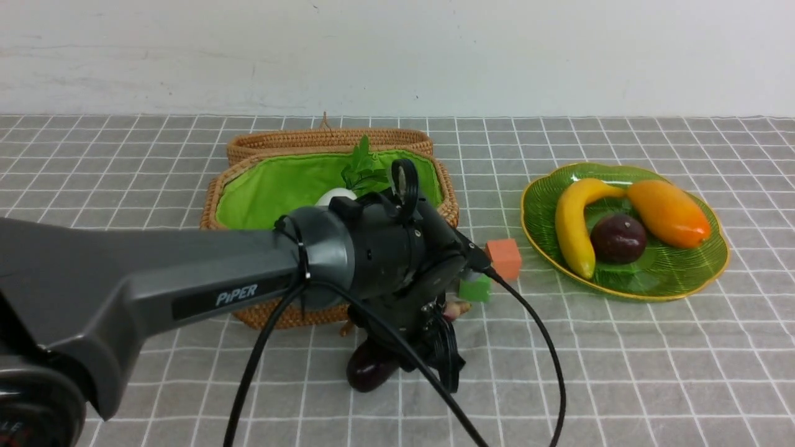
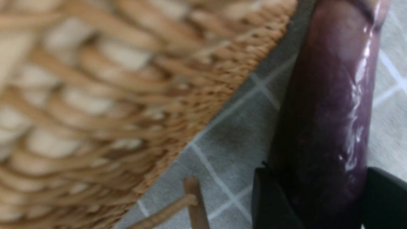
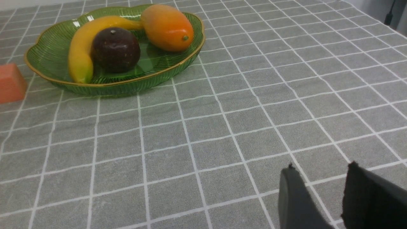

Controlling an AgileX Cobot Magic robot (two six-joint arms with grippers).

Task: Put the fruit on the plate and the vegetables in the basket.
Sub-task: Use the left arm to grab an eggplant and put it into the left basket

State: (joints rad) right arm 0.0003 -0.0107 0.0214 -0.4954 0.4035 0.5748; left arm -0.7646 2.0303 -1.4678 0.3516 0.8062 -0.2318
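Just before the basket [image 1: 261, 310]: eggplant [image 2: 327, 111] lengthwise between left gripper [image 2: 321, 203] fingers, touching both flanks. Fingers closed on it. Right gripper [image 3: 318, 197], part-open, empty, well apart.

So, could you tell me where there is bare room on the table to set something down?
The cloth to the right of and in front of the plate is bare, as seen from the right wrist. It is crowded between the basket and plate: orange cube, green cube, left gripper around the eggplant.
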